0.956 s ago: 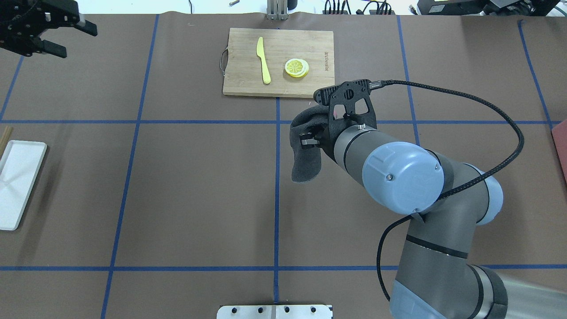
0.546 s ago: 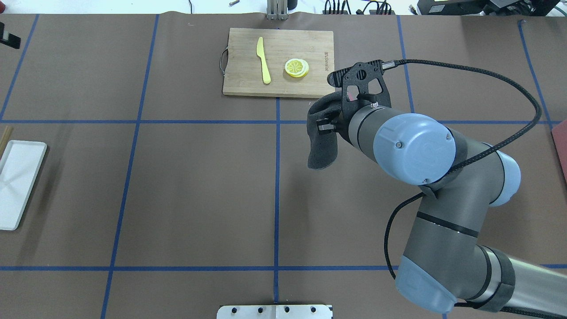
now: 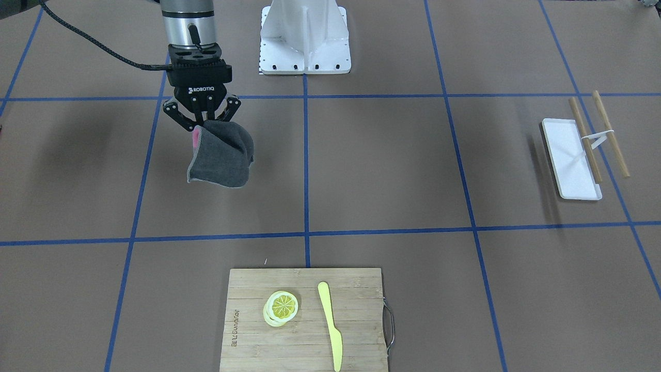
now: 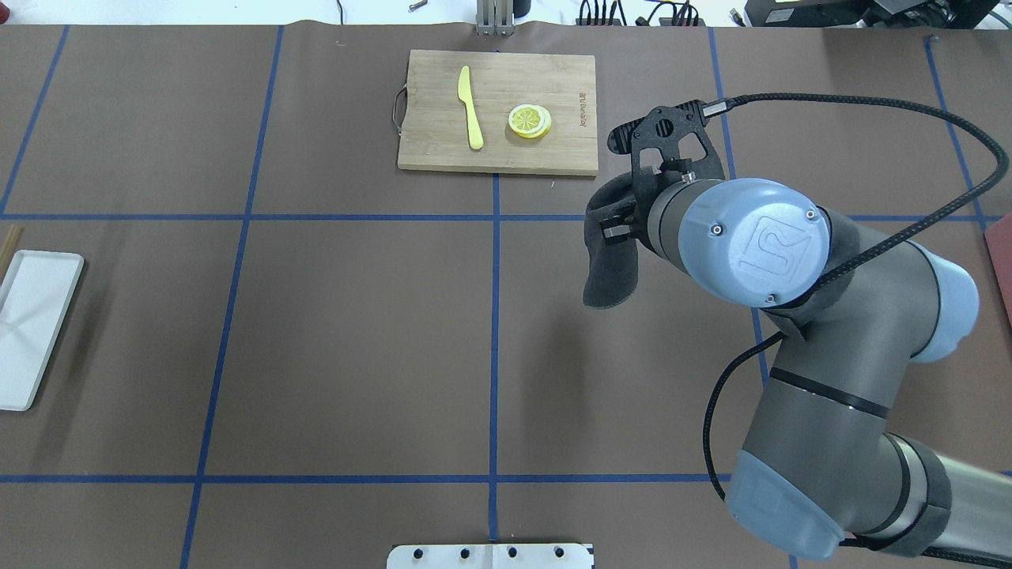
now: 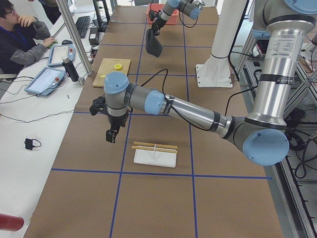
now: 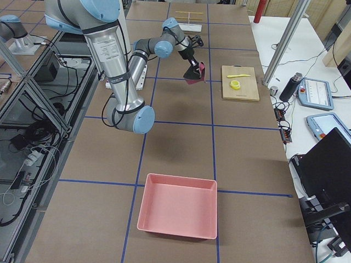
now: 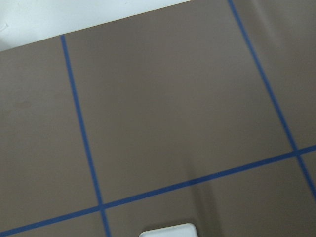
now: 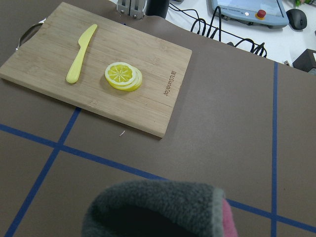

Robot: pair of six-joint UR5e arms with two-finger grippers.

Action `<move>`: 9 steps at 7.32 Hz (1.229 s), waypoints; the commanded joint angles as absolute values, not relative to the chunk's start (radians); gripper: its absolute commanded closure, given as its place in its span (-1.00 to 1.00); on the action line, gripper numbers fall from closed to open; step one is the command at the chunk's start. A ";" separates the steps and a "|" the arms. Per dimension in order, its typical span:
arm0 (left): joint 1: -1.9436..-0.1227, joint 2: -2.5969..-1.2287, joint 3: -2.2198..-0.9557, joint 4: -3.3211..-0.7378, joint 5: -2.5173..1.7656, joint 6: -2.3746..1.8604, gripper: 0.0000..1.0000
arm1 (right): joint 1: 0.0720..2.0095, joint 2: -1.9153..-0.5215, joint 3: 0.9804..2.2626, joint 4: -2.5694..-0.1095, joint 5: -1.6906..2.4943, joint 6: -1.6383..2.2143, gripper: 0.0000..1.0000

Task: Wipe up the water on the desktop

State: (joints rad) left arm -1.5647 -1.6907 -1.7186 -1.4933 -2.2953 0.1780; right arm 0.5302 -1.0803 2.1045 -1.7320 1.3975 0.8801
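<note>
Right gripper (image 3: 201, 120): fingers pressed together, pinching the top edge of a grey cloth (image 3: 222, 157) with a pink inner face. Cloth hangs folded straight down from the pinch. In the side views its lower hem looks clear of the desktop (image 3: 387, 170), shadow sitting apart from it.

Position: just off the board (image 3: 304, 320), at its right corner on my side. The wrist camera looks over the cloth's top fold at that corner. Brown desktop with blue tape grid lies flat under everything, and the patch under the cloth is bare brown between the tape lines.

On the board: yellow knife (image 3: 330, 325) lies on the left half, lemon slices (image 3: 281, 306) stacked right of it, apart from the knife.

Left gripper (image 5: 111, 135): only visible from the left end camera, fingers spread open. It hangs above the desktop well left of the board, near the white tray (image 3: 570, 160), not touching it. Two sticks (image 3: 611, 134) lie beside and partly over the tray.

Pink bin (image 6: 178, 211): well off the board's right.
</note>
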 commanded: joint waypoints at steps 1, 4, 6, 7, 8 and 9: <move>-1.638 -1.594 -1.626 -1.497 -2.296 0.314 -0.98 | 0.541 -1.084 2.114 -1.761 1.434 0.877 1.00; -1.640 -1.485 -1.653 -1.537 -2.309 0.212 -0.98 | 0.551 -1.094 2.114 -1.781 1.492 0.877 1.00; -1.640 -1.483 -1.652 -1.540 -2.330 0.092 -0.98 | 0.546 -1.109 2.105 -1.854 1.496 0.876 1.00; -1.640 -1.485 -1.652 -1.540 -2.330 0.092 -0.98 | 0.549 -1.108 2.085 -1.923 1.491 0.832 1.00; -1.640 -1.485 -1.652 -1.540 -2.330 0.091 -0.98 | 0.560 -1.098 1.992 -1.918 1.486 0.807 1.00; -1.640 -1.485 -1.652 -1.540 -2.330 0.091 -0.98 | 0.584 -1.074 1.891 -1.905 1.485 0.770 1.00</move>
State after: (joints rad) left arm -1.6398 -1.4850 -1.6520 -1.5400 -2.3296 0.0932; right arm 0.5622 -1.0953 2.0006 -1.9052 1.4880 0.8116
